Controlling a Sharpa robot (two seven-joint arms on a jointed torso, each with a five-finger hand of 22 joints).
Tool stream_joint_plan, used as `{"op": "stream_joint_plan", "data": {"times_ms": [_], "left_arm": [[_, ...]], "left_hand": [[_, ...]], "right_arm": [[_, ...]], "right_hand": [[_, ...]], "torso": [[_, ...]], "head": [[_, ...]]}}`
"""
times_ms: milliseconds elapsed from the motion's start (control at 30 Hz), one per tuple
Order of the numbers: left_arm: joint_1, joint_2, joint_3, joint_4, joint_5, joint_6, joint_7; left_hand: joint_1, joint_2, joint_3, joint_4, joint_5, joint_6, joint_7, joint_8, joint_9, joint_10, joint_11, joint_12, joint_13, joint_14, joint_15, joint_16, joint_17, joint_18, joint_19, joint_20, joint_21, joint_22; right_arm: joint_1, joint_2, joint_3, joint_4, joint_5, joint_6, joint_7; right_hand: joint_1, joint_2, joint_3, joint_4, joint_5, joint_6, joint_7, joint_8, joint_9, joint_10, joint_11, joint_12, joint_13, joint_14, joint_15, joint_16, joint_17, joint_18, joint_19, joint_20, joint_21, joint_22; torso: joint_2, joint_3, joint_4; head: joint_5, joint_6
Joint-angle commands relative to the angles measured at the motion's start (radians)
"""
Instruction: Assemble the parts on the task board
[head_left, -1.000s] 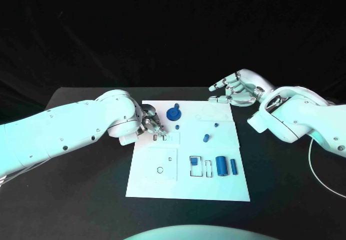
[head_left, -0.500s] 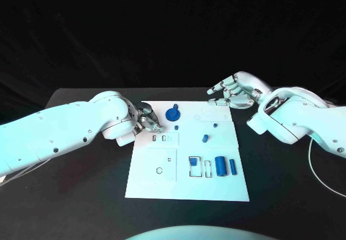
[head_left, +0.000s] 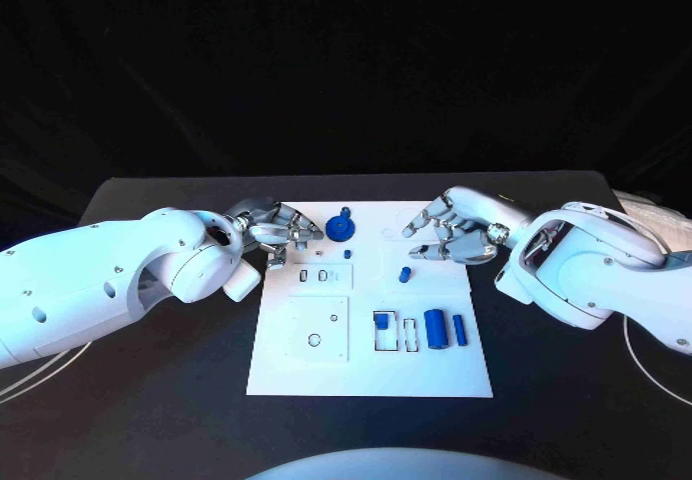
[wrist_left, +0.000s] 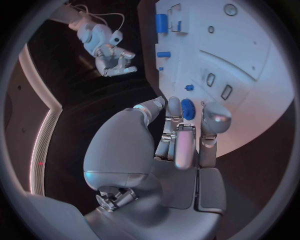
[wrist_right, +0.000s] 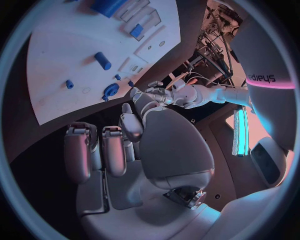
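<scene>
You see both silver hands, left (head_left: 278, 232) and right (head_left: 450, 233), holding nothing, fingers loosely apart, flanking the white rectangular task board's (head_left: 332, 365) far end.

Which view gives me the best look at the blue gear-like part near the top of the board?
Head view: the blue gear-like part shows from above, unblocked, on the task board. In the left wrist view it is partly behind the left hand's fingers; in the right wrist view it is small.
</scene>
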Motion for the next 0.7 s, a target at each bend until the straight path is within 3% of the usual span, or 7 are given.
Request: {"op": "stream_joint_plan", "data": {"times_ms": [33, 133, 300, 400, 633, 700], "left_arm": [[-0.012, -0.014, -0.002, 0.018, 0.293, -0.101, 0.283], [-0.023, -0.026, -0.005, 0.031, 0.378, -0.105, 0.365], [-0.033, -0.035, -0.007, 0.043, 0.429, -0.104, 0.415], [-0.037, -0.036, -0.007, 0.047, 0.437, -0.106, 0.427], [-0.042, -0.039, -0.008, 0.05, 0.446, -0.119, 0.444], [-0.043, -0.039, -0.008, 0.051, 0.448, -0.122, 0.447]], "left_hand": [[0.015, 0.004, -0.015, -0.004, -0.006, 0.009, 0.006, -0.009, -0.018, -0.006, 0.003, -0.008, -0.015, 0.025, 0.006, -0.016, 0.099, 0.023, -0.014, 0.002, -0.028, -0.024], [0.02, 0.011, -0.037, -0.009, -0.005, 0.019, 0.009, -0.025, -0.048, -0.018, 0.007, -0.019, -0.038, 0.004, 0.01, -0.051, 0.061, 0.033, -0.039, 0.005, -0.084, -0.073], [0.024, 0.015, -0.053, -0.012, -0.004, 0.022, 0.013, -0.037, -0.07, -0.024, 0.01, -0.027, -0.056, -0.006, 0.013, -0.068, 0.043, 0.037, -0.048, 0.008, -0.11, -0.094], [0.025, 0.016, -0.059, -0.012, -0.004, 0.021, 0.015, -0.041, -0.076, -0.026, 0.011, -0.029, -0.062, -0.007, 0.014, -0.07, 0.04, 0.038, -0.049, 0.009, -0.115, -0.098], [0.026, 0.018, -0.065, -0.013, -0.003, 0.019, 0.016, -0.047, -0.084, -0.027, 0.013, -0.03, -0.069, -0.008, 0.015, -0.07, 0.038, 0.038, -0.048, 0.01, -0.118, -0.1], [0.027, 0.019, -0.066, -0.014, -0.003, 0.019, 0.017, -0.047, -0.086, -0.027, 0.013, -0.03, -0.07, -0.008, 0.015, -0.07, 0.038, 0.038, -0.048, 0.01, -0.119, -0.101]], "right_arm": [[-0.018, -0.004, -0.003, 0.029, -0.205, 0.06, -0.093], [-0.044, 0.0, -0.009, 0.056, -0.276, 0.066, -0.137], [-0.077, 0.022, -0.012, 0.072, -0.35, 0.06, -0.196], [-0.094, 0.041, -0.014, 0.072, -0.378, 0.06, -0.227], [-0.128, 0.084, -0.017, 0.063, -0.411, 0.076, -0.266], [-0.136, 0.094, -0.018, 0.061, -0.415, 0.081, -0.272]], "right_hand": [[0.006, -0.006, 0.01, 0.0, -0.009, 0.011, 0.001, 0.006, 0.001, 0.01, 0.0, 0.008, 0.004, 0.078, -0.009, 0.007, 0.123, -0.017, 0.003, -0.007, 0.004, 0.008], [0.001, -0.01, 0.019, 0.0, -0.032, 0.013, 0.0, 0.001, -0.002, 0.014, -0.001, 0.014, 0.007, 0.078, -0.011, 0.008, 0.125, -0.017, 0.004, -0.01, 0.005, 0.01], [-0.01, -0.017, 0.025, 0.004, -0.046, 0.008, 0.002, -0.008, -0.005, 0.02, 0.0, 0.022, 0.012, 0.079, -0.01, 0.01, 0.129, -0.018, 0.006, -0.01, 0.007, 0.015], [-0.015, -0.021, 0.028, 0.006, -0.05, 0.003, 0.004, -0.014, -0.006, 0.024, 0.002, 0.028, 0.015, 0.08, -0.01, 0.011, 0.131, -0.018, 0.007, -0.009, 0.008, 0.016], [-0.023, -0.026, 0.031, 0.01, -0.054, -0.002, 0.006, -0.019, -0.006, 0.032, 0.003, 0.044, 0.026, 0.081, -0.008, 0.013, 0.135, -0.019, 0.008, -0.008, 0.009, 0.018], [-0.024, -0.026, 0.032, 0.011, -0.054, -0.002, 0.006, -0.02, -0.006, 0.033, 0.004, 0.047, 0.029, 0.081, -0.008, 0.013, 0.136, -0.019, 0.008, -0.008, 0.009, 0.018]], "torso": [[-0.012, -0.0051, -0.0024], [-0.02, -0.0109, -0.0033], [-0.027, -0.0174, -0.006], [-0.029, -0.0208, -0.0046], [-0.032, -0.0255, -0.0047], [-0.03, -0.0242, -0.0048]], "head": [[-0.002, -0.007], [-0.002, -0.013], [0.001, -0.021], [0.002, -0.028], [0.003, -0.038], [0.004, -0.039]]}}
